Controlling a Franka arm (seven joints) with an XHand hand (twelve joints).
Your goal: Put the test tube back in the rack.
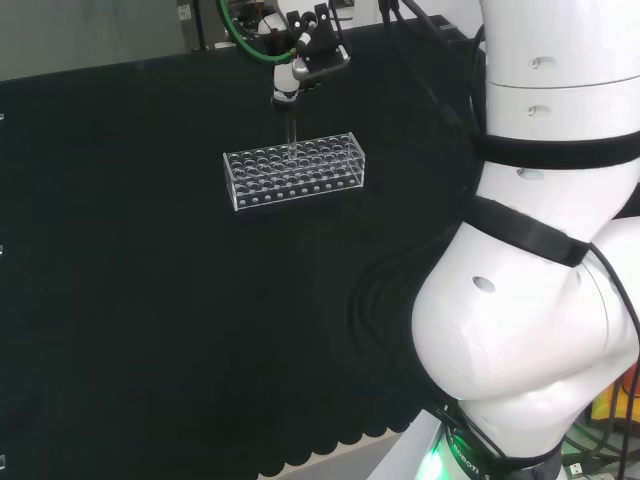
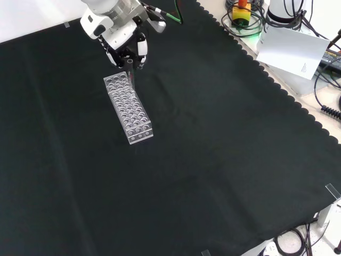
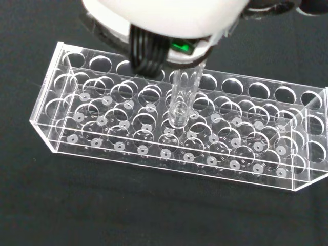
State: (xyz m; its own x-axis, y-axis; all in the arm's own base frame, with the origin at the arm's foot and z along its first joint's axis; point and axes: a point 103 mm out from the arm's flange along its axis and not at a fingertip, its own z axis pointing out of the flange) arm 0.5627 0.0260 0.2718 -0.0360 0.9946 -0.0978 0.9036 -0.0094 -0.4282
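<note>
A clear plastic rack (image 1: 294, 173) with many round holes stands on the black cloth; it also shows as the rack (image 2: 128, 107) and the rack (image 3: 179, 133). My hand (image 1: 300, 62) hangs over its far side, fingers curled round a clear test tube (image 1: 291, 128). The tube (image 2: 130, 71) points straight down from the hand (image 2: 125, 37). In the wrist view the tube (image 3: 182, 97) has its rounded lower end just above or at a hole in the middle rows of the rack.
The arm's white links (image 1: 540, 250) fill the right of the head view. Beyond the cloth's scalloped edge in the front view lie a white sheet (image 2: 293, 50) and cables (image 2: 242, 16). Black cloth (image 2: 213, 160) spreads wide around the rack.
</note>
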